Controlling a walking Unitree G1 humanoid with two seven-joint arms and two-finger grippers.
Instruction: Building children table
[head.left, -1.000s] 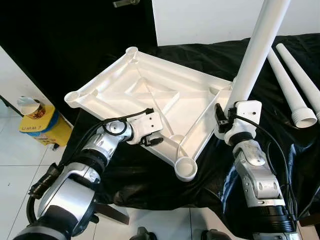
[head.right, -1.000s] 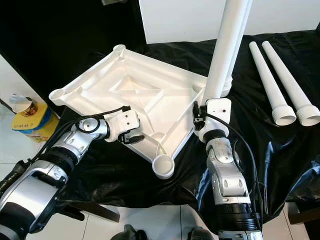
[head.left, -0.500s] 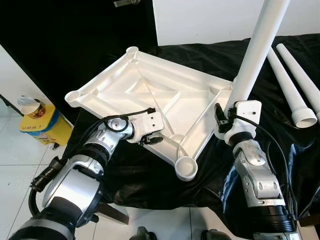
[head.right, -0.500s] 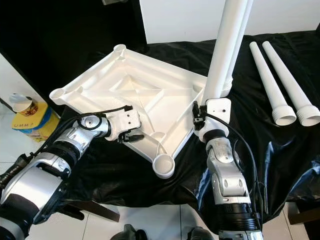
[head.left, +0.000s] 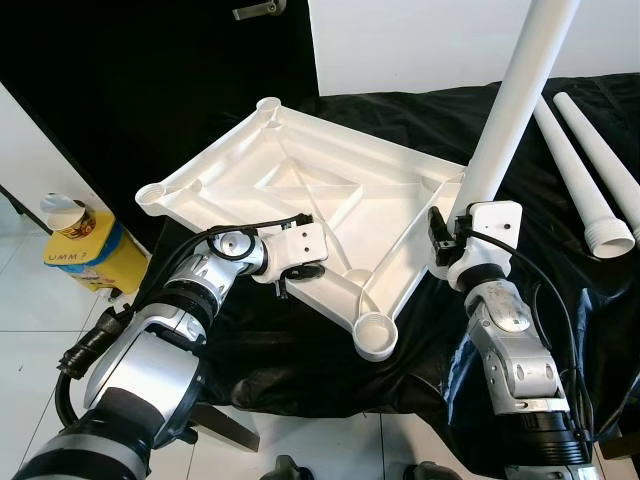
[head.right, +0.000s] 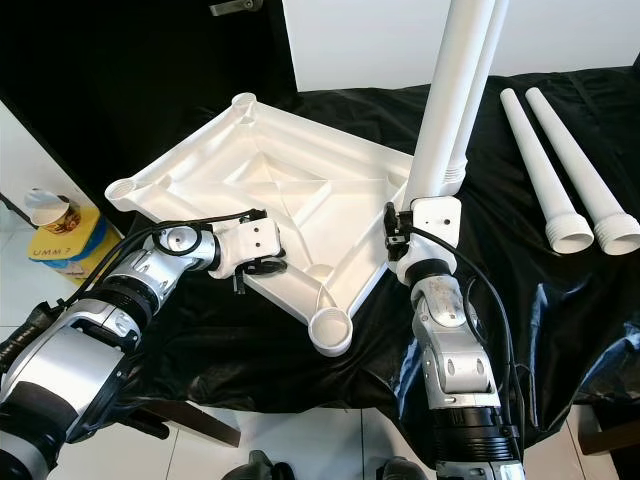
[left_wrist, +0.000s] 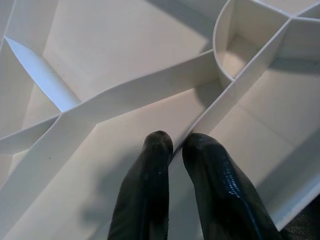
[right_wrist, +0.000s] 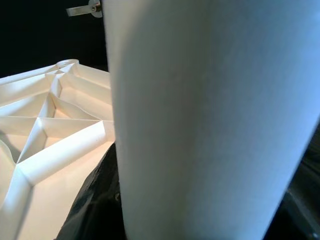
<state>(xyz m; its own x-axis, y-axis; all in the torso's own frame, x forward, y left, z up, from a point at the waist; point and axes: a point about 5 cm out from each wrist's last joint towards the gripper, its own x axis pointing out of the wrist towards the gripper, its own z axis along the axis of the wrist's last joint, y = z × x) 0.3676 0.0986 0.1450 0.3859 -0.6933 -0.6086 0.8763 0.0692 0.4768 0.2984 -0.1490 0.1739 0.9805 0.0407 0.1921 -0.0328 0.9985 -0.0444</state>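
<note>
Left end effector (left_wrist: 172, 142) grips a rib of the inverted tabletop (head.left: 330, 190); right end effector (head.left: 452, 232) grasps the upright leg (head.left: 510, 110). Brace the tabletop, align leg squarely over its near corner socket, press straight down.

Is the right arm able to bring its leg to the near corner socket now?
Probably yes: the near socket lies open beside the right gripper, which holds the leg, and nothing lies between them.
</note>
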